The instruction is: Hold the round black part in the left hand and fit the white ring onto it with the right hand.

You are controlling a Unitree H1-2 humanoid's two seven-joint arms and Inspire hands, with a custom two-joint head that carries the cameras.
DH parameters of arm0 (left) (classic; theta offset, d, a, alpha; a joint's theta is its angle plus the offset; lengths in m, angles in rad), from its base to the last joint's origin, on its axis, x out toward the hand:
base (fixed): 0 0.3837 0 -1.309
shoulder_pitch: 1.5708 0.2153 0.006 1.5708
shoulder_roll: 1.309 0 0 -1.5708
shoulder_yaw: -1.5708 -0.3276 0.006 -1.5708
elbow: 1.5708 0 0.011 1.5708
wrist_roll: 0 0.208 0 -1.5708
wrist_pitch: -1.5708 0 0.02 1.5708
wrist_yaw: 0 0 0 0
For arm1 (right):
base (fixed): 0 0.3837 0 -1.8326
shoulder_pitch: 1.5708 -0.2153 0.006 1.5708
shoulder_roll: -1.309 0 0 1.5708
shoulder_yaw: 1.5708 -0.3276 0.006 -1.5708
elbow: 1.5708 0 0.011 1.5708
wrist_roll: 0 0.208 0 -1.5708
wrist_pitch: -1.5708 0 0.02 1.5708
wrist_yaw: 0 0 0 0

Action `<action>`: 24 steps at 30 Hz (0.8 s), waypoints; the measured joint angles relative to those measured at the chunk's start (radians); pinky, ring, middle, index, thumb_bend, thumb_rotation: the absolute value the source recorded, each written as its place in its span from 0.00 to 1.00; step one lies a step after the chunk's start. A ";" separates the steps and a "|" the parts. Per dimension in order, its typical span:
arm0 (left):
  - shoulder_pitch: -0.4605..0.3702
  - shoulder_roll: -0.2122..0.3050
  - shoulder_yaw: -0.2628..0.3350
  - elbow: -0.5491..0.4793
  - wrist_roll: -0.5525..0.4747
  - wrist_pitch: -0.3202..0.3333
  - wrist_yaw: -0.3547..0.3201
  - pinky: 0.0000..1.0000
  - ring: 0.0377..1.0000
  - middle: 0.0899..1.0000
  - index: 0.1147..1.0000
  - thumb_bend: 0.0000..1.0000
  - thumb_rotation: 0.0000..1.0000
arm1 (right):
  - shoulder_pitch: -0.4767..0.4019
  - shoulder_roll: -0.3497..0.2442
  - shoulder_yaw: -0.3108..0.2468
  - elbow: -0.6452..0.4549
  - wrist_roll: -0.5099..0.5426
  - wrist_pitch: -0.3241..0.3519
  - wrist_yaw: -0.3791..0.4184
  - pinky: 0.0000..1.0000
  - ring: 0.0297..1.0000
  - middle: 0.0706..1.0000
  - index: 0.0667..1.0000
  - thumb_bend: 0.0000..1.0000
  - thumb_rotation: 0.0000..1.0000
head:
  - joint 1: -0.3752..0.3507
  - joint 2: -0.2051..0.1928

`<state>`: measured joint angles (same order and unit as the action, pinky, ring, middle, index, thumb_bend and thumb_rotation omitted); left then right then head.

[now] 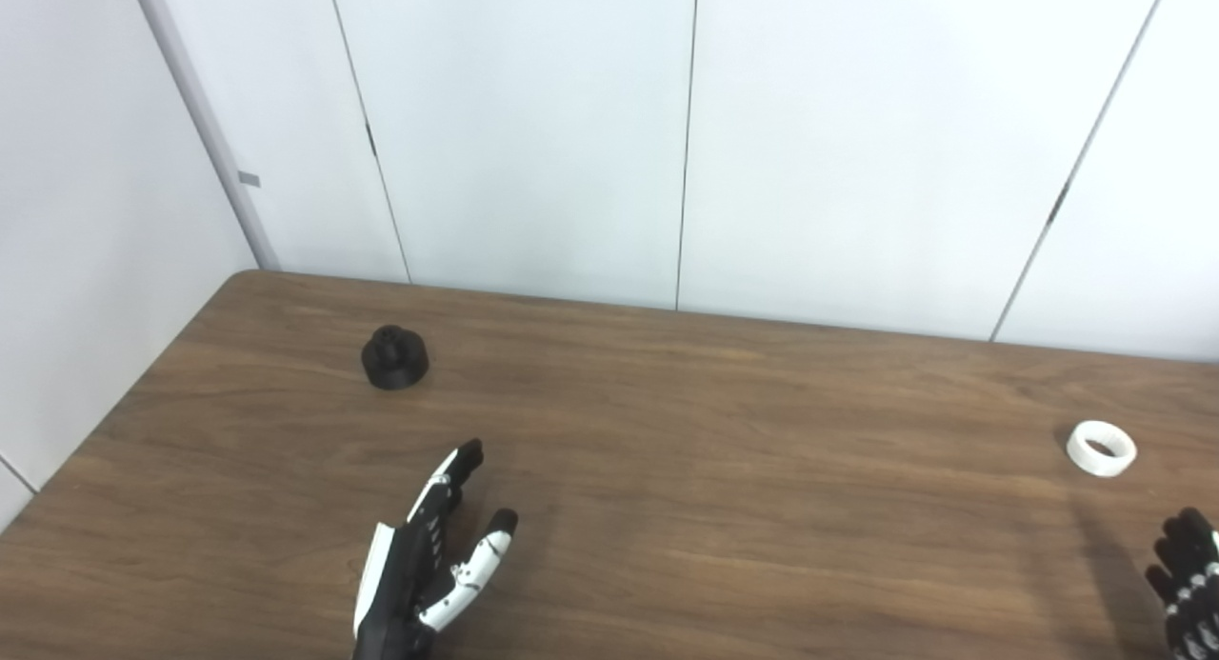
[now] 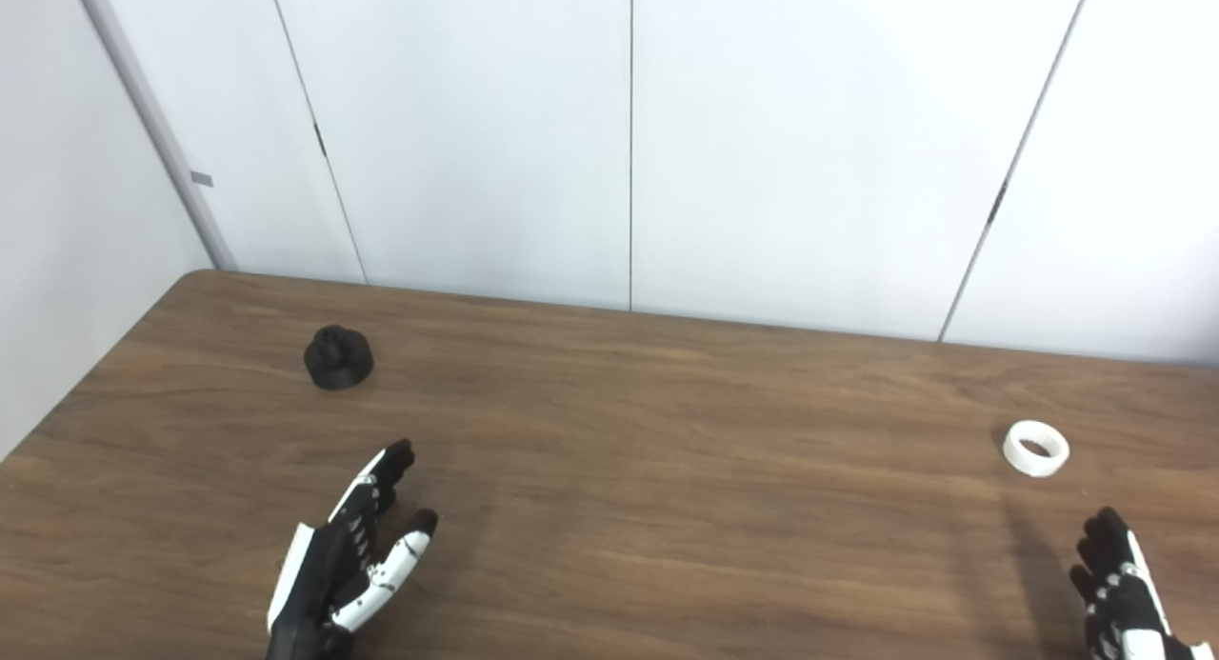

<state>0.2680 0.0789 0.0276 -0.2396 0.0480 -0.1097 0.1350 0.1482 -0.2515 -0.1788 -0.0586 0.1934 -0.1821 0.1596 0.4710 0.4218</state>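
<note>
Overall: a brown wood-grain surface [image 1: 667,470] runs up to a white panelled wall [image 1: 533,136]; two small parts lie on it and two hands come in from the near edge.
Round black part: the round black part [image 1: 394,357] stands on its wide base with a small knob on top, in the far left area of the surface, near the rounded far-left corner but clear of both edges there.
White ring: the white ring [image 2: 1036,448] lies flat, hole up, far to the right, well apart from the black part; bare wood spans the whole middle between them.
Left hand: the left hand [image 1: 424,565] is low at the near edge, fingers [image 1: 455,479] stretched and spread with the thumb held off to the side, holding nothing. It points toward the black part, with open wood between the two.
Right hand: the right hand [image 2: 1122,593] shows only partly at the bottom right corner, fingers extended and apart, empty. It is just short of the ring, not touching it.
Edges: the far edge of the surface meets the wall; the left edge slants toward the near left corner.
Free room: nothing else stands on the surface near either hand.
</note>
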 measured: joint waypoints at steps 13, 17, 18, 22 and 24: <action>-0.074 0.022 0.110 -0.097 0.234 0.247 0.064 0.97 0.91 0.88 0.87 0.83 0.13 | 0.003 -0.015 -0.007 0.020 -0.009 -0.017 0.001 1.00 1.00 1.00 1.00 0.43 1.00 | -0.017 0.003; -0.161 0.066 0.154 -0.137 0.287 0.367 0.051 0.95 0.93 0.90 0.87 0.85 0.15 | 0.001 -0.015 -0.007 0.022 -0.013 -0.017 0.001 1.00 1.00 1.00 1.00 0.46 1.00 | -0.020 0.005; -0.176 0.078 0.160 -0.147 0.298 0.394 0.045 0.94 0.93 0.90 0.87 0.86 0.18 | 0.001 -0.014 -0.007 0.022 -0.014 -0.017 0.001 1.00 1.00 1.00 1.00 0.46 1.00 | -0.022 0.009; -0.228 0.122 0.155 -0.163 0.379 0.491 0.012 0.94 0.94 0.91 0.87 0.86 0.23 | 0.000 -0.013 -0.007 0.021 -0.017 -0.017 -0.001 1.00 1.00 0.99 1.00 0.46 1.00 | -0.023 0.014; -0.240 0.148 0.148 -0.163 0.418 0.517 -0.002 0.94 0.95 0.91 0.86 0.86 0.23 | 0.000 -0.013 -0.007 0.021 -0.018 -0.017 -0.001 1.00 1.00 0.99 1.00 0.47 1.00 | -0.025 0.014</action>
<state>0.0281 0.2267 0.1751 -0.4027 0.4659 0.4068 0.1326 0.1484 -0.2642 -0.1856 -0.0380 0.1757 -0.1987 0.1587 0.4464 0.4357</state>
